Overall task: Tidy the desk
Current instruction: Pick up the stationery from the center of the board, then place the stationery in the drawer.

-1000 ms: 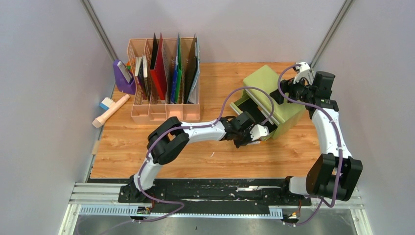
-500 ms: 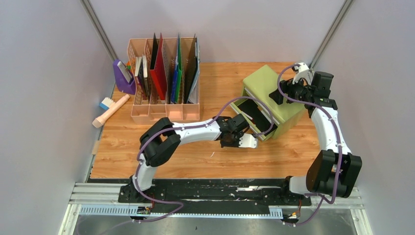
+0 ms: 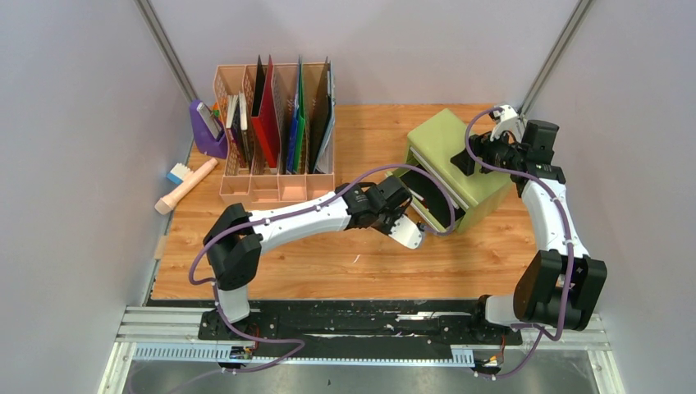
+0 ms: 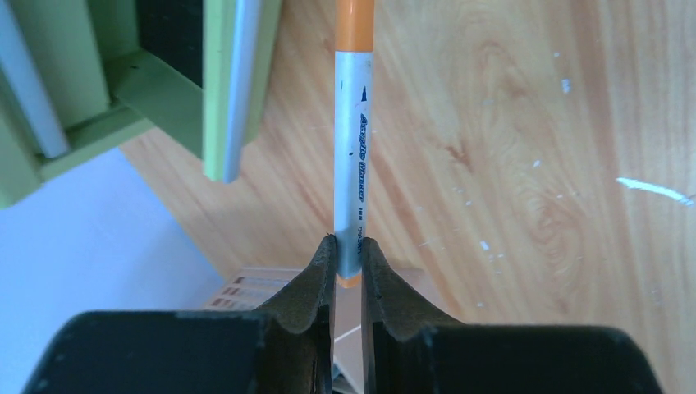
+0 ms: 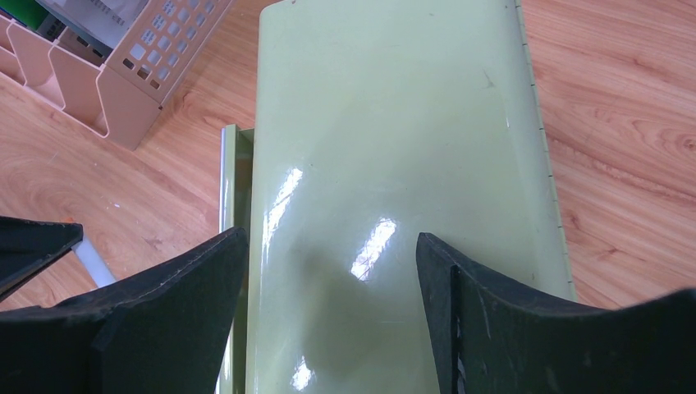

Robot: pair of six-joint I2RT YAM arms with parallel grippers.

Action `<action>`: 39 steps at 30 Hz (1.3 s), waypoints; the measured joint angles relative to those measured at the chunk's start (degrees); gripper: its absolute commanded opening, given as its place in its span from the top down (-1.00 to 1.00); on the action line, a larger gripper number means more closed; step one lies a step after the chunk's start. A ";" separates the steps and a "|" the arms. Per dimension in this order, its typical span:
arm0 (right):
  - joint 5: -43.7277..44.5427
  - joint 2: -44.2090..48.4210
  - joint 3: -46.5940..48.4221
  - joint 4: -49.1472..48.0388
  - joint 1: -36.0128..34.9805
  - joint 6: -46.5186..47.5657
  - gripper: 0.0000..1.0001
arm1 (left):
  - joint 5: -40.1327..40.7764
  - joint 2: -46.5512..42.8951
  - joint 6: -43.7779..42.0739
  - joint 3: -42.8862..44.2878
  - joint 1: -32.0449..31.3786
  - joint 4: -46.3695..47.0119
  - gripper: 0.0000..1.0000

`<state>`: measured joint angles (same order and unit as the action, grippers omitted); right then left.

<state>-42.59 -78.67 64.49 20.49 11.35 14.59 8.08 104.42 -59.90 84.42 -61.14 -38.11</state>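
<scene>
My left gripper (image 4: 349, 250) is shut on the end of a grey marker (image 4: 354, 148) with an orange cap, which points away from the fingers above the desk (image 4: 533, 164). In the top view the left gripper (image 3: 408, 234) hangs just in front of the open drawer (image 3: 427, 197) of the green cabinet (image 3: 447, 148). The drawer's pale front edge (image 4: 226, 82) shows left of the marker. My right gripper (image 5: 332, 246) stands open over the cabinet's glossy top (image 5: 394, 123), with nothing between its fingers.
A pink file organizer (image 3: 275, 189) with books and folders stands at the back left. Beside it are a purple holder (image 3: 205, 127) and a brush (image 3: 185, 185) near the desk's left edge. A black rail (image 3: 353, 316) runs along the front.
The left jaws closed onto the marker. The left arm swung its elbow left and drew the gripper slightly back from the drawer. The right arm stayed put.
</scene>
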 measured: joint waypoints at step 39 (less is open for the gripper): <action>0.00 0.00 0.00 0.00 0.00 0.02 -0.54 | -1.40 19.98 -22.95 20.35 3.98 19.45 -0.38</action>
<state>-42.59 -78.67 64.49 20.49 11.35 14.61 6.68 124.40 -82.85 104.77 -57.17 -18.65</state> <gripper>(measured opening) 0.769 0.682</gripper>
